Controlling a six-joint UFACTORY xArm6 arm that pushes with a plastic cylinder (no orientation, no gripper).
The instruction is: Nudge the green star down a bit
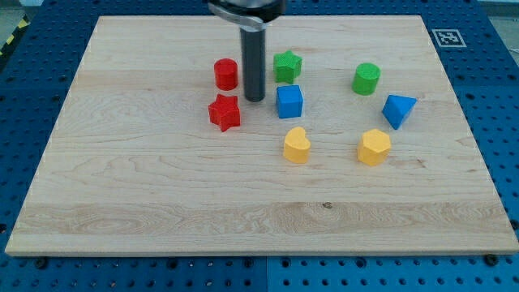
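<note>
The green star (287, 66) lies on the wooden board (162, 186) near the view's top, just above the blue cube (289, 101). My tip (255, 99) stands to the left of and slightly below the star, between the red cylinder (226, 74) and the blue cube, above and right of the red star (225, 112). A small gap separates the rod from the green star.
A green cylinder (366, 79) sits at the right, with a blue block (398, 109) below it. A yellow heart-like block (297, 145) and a yellow hexagonal block (374, 148) lie lower. A marker tag (446, 37) is at the board's top right corner.
</note>
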